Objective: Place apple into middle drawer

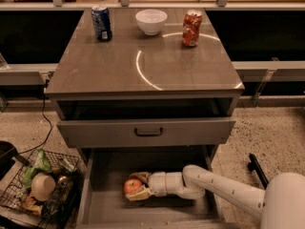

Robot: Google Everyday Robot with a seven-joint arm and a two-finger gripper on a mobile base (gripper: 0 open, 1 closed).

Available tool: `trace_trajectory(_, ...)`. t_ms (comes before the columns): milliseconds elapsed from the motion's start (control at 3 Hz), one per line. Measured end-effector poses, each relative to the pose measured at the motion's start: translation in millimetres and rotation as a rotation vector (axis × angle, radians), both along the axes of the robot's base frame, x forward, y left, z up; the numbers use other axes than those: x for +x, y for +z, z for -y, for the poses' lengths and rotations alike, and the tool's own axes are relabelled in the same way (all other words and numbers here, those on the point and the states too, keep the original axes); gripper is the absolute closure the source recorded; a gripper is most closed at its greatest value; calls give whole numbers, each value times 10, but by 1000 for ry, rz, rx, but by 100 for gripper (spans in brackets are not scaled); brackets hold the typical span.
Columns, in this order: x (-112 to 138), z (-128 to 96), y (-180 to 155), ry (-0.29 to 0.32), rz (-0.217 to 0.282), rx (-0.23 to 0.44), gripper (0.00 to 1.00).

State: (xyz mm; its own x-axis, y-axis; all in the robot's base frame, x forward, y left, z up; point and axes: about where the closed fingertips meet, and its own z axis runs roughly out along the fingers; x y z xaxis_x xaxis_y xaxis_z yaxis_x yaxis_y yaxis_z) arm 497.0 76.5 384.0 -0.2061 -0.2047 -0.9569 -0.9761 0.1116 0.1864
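The red-orange apple sits between the fingers of my gripper, inside the pulled-out middle drawer, a grey metal box low in front of the cabinet. The gripper is opening around the apple, which is low over the left-centre of the drawer floor; I cannot tell if it touches the floor. My white arm reaches in from the lower right, over the drawer's right wall.
Above is a grey drawer front with a dark bar handle. The cabinet top carries a blue can, a white bowl and a red-orange soda can. A wire basket of clutter stands on the floor at left.
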Motion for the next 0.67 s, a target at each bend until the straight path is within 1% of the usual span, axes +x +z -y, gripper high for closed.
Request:
trace_trajectory(333,-9,-19,2,3,-1,1,59)
trace_trajectory(667,-20,-44,4,7,-2,4,28)
